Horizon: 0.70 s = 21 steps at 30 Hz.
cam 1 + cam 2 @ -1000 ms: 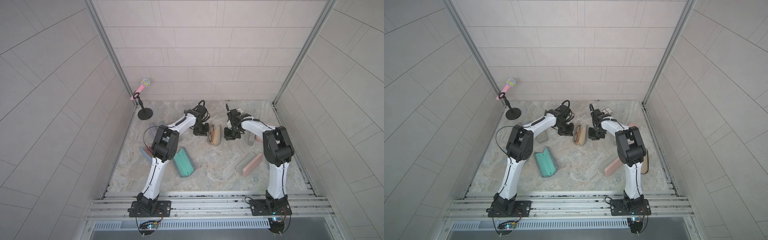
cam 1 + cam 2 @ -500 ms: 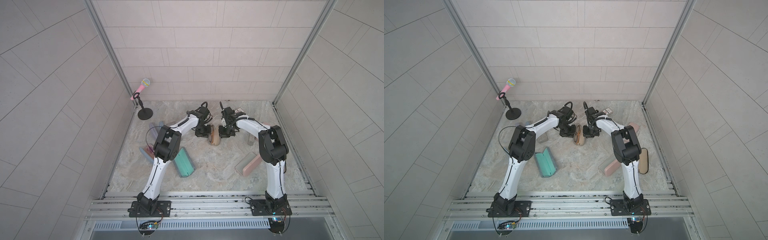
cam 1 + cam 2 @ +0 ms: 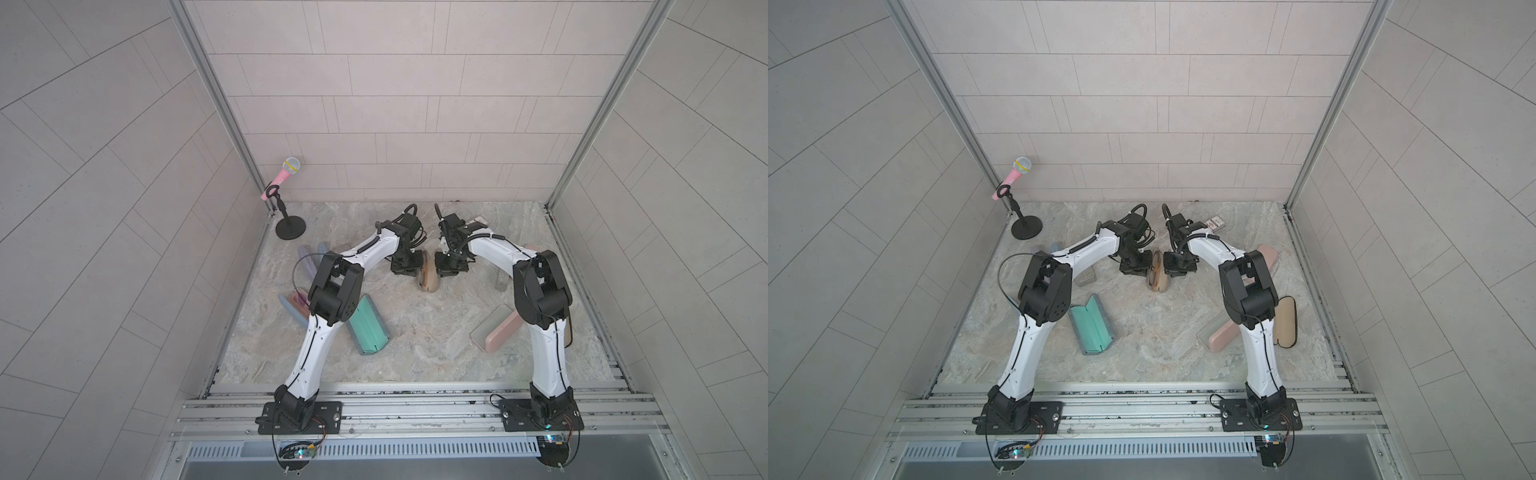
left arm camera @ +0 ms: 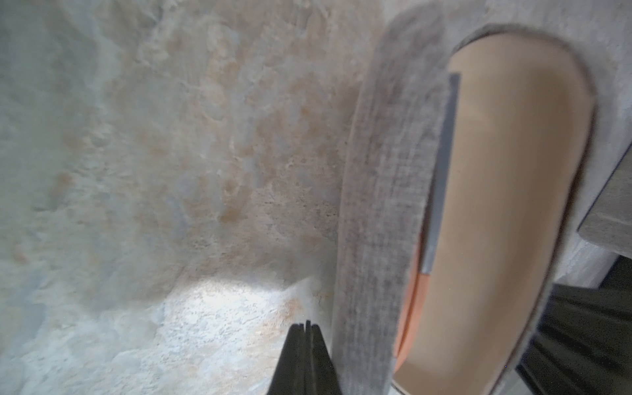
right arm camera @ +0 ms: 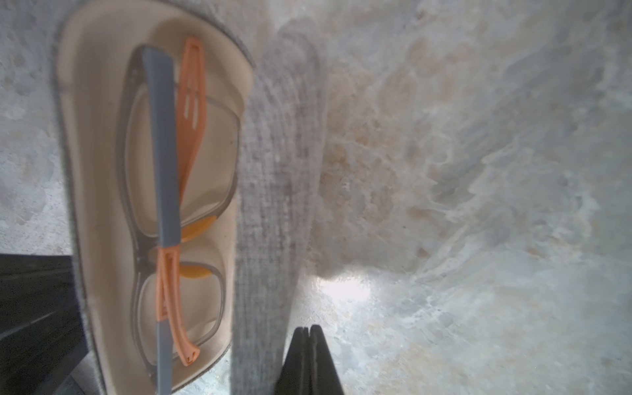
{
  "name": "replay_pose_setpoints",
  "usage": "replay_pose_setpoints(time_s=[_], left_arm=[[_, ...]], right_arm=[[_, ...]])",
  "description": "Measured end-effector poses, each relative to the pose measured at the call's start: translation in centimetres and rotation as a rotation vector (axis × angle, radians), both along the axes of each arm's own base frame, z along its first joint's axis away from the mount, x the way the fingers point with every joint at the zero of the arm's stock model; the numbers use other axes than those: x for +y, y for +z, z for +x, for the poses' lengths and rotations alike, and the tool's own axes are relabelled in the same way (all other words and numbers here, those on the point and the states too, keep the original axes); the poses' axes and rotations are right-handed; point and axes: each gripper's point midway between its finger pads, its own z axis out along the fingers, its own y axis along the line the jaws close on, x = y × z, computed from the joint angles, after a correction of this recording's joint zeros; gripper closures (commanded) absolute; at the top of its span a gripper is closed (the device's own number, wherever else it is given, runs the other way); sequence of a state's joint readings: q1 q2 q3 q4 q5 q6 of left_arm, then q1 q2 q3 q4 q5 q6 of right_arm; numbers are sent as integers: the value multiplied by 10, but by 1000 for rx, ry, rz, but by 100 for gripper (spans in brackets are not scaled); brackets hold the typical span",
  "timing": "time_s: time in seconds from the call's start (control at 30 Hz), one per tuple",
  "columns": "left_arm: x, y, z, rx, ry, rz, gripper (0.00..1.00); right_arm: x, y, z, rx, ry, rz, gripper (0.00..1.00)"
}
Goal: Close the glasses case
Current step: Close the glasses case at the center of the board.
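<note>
— What is the biggest thing there?
— The stone-look tabletop (image 3: 415, 357). Grey tiled walls (image 3: 415, 104) stand at its far, left and right edges.

— What is on it?
— Two white and black arms. The left arm (image 3: 316, 353) and the right arm (image 3: 548, 353) both start at the near edge. They bend in toward the middle of the far edge.

— What lies about?
— An open green case (image 3: 368, 328) lies flat left of the middle, toward the near edge, partly under the left arm. A pink case (image 3: 500, 338) lies near the right edge. A pink microphone (image 3: 286, 174) on a black stand (image 3: 290, 228) is in the far left corner.

— Where is the glasses case?
— The glasses case (image 3: 428, 278) sits nearer the far edge, about midway between the left and right edges. It is right between the two arm tips. It is grey outside and cream inside. It is half open, with both sides tipped up like a V.

— Is something in it?
— Yes. Glasses (image 5: 164, 178) with grey and orange side bars lie in the half on the left arm's side.

— And the grippers?
— The left gripper (image 4: 305, 330) is squeezed tight with nothing in it. It is just beside the grey outside of one half. The right gripper (image 5: 309, 331) is squeezed tight too and holds nothing. It is just beside the other half. Whether they touch the case cannot be told.
</note>
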<state>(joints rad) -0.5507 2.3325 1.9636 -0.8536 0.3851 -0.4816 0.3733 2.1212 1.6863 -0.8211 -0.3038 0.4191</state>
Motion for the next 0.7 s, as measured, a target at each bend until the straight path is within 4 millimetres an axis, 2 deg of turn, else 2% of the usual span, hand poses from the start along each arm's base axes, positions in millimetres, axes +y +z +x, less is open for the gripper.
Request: replay_pose_setpoints(time_s=[0.23, 0.47, 0.7], left_arm=[[-1, 1, -2, 1, -3, 10, 100], [-14, 5, -8, -5, -30, -5, 100], [-12, 4, -9, -1, -29, 5, 100]], right_arm=[[8, 4, 1, -1, 31, 19, 95], [23, 0, -5, 19, 68, 51, 95], [24, 1, -6, 23, 73, 54, 95]])
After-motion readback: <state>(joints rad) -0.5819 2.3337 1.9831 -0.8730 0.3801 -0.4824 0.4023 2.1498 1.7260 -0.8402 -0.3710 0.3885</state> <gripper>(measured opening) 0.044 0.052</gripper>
